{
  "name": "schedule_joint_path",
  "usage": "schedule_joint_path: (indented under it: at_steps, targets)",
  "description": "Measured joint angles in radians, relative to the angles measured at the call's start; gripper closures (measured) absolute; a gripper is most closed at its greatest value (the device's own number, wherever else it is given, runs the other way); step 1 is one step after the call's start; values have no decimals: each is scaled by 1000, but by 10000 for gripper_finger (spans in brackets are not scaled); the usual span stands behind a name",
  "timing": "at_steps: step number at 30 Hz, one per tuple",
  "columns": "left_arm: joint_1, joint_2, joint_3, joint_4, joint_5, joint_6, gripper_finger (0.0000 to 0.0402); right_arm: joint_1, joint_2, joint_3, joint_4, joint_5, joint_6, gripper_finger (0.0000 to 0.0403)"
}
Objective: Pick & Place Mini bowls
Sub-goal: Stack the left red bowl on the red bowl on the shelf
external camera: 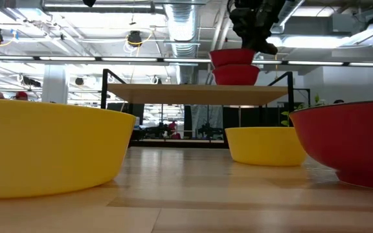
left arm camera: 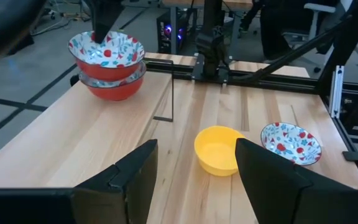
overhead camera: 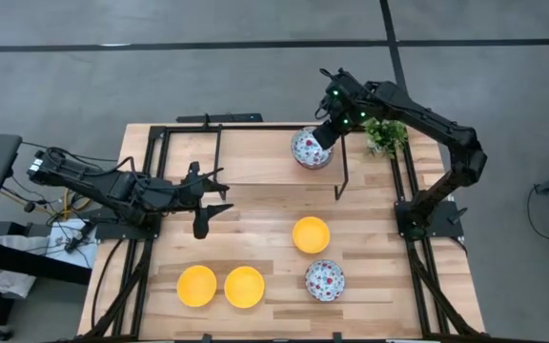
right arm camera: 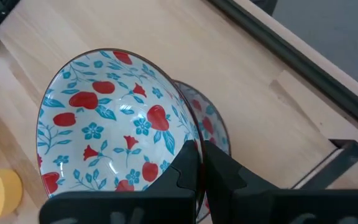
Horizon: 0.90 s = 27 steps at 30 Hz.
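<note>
On the raised wooden shelf at the table's far side, two white floral mini bowls are stacked. My right gripper is shut on the upper one. The lower bowl stands on the shelf by its base. On the table top rest a yellow bowl, two more yellow bowls and another floral bowl. My left gripper hovers open at the table's left, touching nothing. My right gripper pinches the upper floral bowl's rim on its far right side, one finger inside the bowl and one outside. The fingers slant down from the far right. The bowl stays mouth up, its bottom inside the lower bowl; whether it rests there I cannot tell.
A small green plant stands at the far right corner beside the shelf. The shelf's black metal legs and the black frame rails border the work area. Bare wood lies between the left gripper and the yellow bowls.
</note>
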Motion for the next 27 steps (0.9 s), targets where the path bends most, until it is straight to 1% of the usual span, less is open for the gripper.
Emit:
schedule_joint_path:
  at_steps: [22,27]
  targets:
    - [0,0,0,7,-2,4,186,-2,3,-1,-23,1,-10,403]
    - [0,0,0,13,-2,4,187,10,29,-1,-30,4,-26,403]
